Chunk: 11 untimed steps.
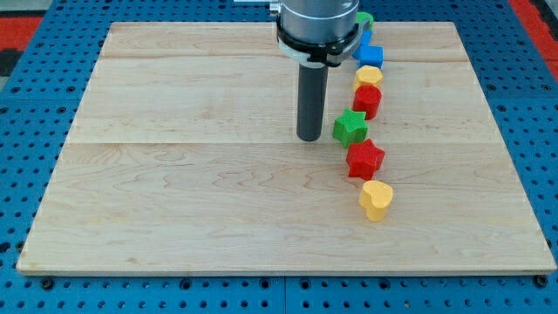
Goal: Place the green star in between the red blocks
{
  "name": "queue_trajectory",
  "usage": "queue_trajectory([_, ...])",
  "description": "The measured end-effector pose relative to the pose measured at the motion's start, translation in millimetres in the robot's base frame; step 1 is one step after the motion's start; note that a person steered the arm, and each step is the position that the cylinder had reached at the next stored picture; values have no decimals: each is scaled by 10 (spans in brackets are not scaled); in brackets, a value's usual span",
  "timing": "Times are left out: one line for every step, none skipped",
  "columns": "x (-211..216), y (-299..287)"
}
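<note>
The green star (350,127) lies on the wooden board right of centre. It sits between a red block (367,100) just above it and a red star (364,160) just below it, touching or nearly touching both. My tip (310,138) rests on the board just left of the green star, with a small gap between them. The rod rises straight up to the arm's grey head at the view's top.
A yellow heart (376,200) lies below the red star. Above the red block come a yellow block (368,77), a blue block (368,56) and a green block (364,19) partly hidden by the arm. The board (174,174) lies on a blue pegboard.
</note>
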<state>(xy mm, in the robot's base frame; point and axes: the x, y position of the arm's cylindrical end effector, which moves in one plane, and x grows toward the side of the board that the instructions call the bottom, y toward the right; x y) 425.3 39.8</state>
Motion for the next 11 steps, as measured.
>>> queue_trajectory([-19, 253])
queue_trajectory([-19, 583])
queue_trajectory([-22, 274])
queue_trajectory([136, -140])
queue_trajectory([720, -281])
queue_trajectory([1470, 54])
queue_trajectory([1727, 663])
queue_trajectory([1471, 1064])
queue_trajectory([970, 1213])
queue_trajectory([499, 1210])
queue_trajectory([303, 1386])
